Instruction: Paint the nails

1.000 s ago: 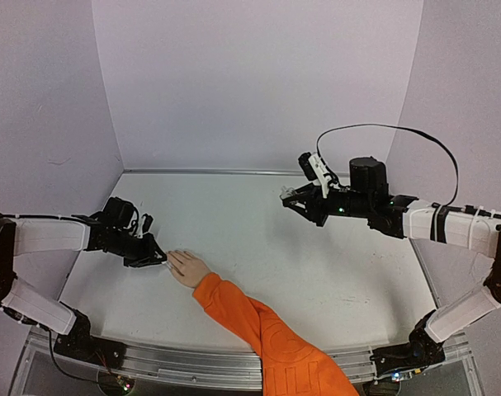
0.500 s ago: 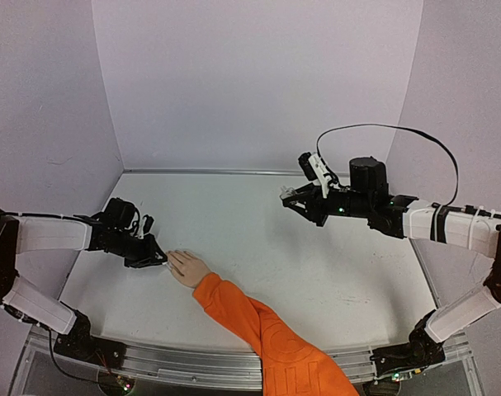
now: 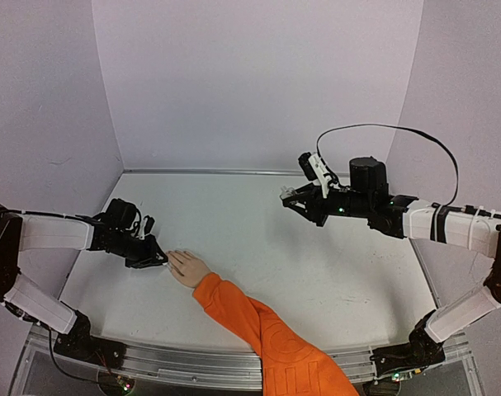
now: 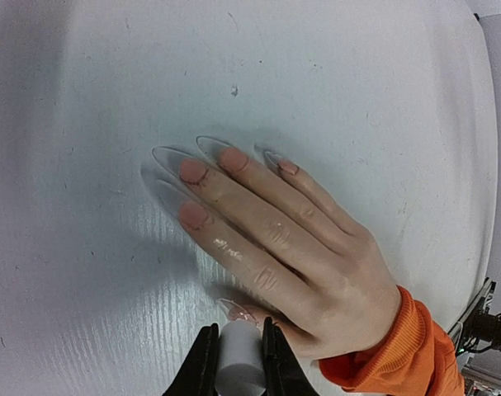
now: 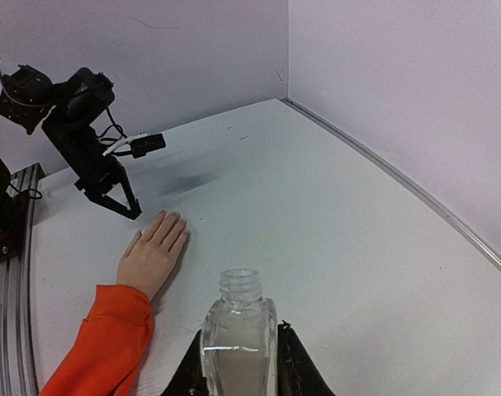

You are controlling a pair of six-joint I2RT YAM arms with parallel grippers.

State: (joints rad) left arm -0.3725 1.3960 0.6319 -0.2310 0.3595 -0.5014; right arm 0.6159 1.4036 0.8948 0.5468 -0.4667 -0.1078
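1. The hand (image 4: 300, 256), which ends an orange sleeve (image 3: 258, 326), lies palm-down on the worktop (image 3: 316, 272) toward its near-left corner.
2. Its long axis is a diagonal. The wrist points toward the near edge, and the fingers aim at the left edge and slightly toward the far side.
3. The nails (image 4: 174, 157) are long, clear, pointed tips lying flat on the worktop. I cannot tell whether any of them carries paint.
4. The left gripper (image 3: 155, 260) is closed narrow on a small white cylinder (image 4: 237, 363), probably the brush stem, whose tip is hidden.
5. This gripper hangs at the thumb side of the hand, with the thumb nail (image 4: 233, 307) just ahead of it. The four finger nails lie farther out along the same diagonal.
6. The right gripper (image 3: 290, 198) clamps an uncapped clear bottle (image 5: 238, 330). It is raised over the far-right part of the worktop, well apart from the hand.
7. The left arm is much the nearer, so the strokes look to be its job, run along each nail from base to tip.
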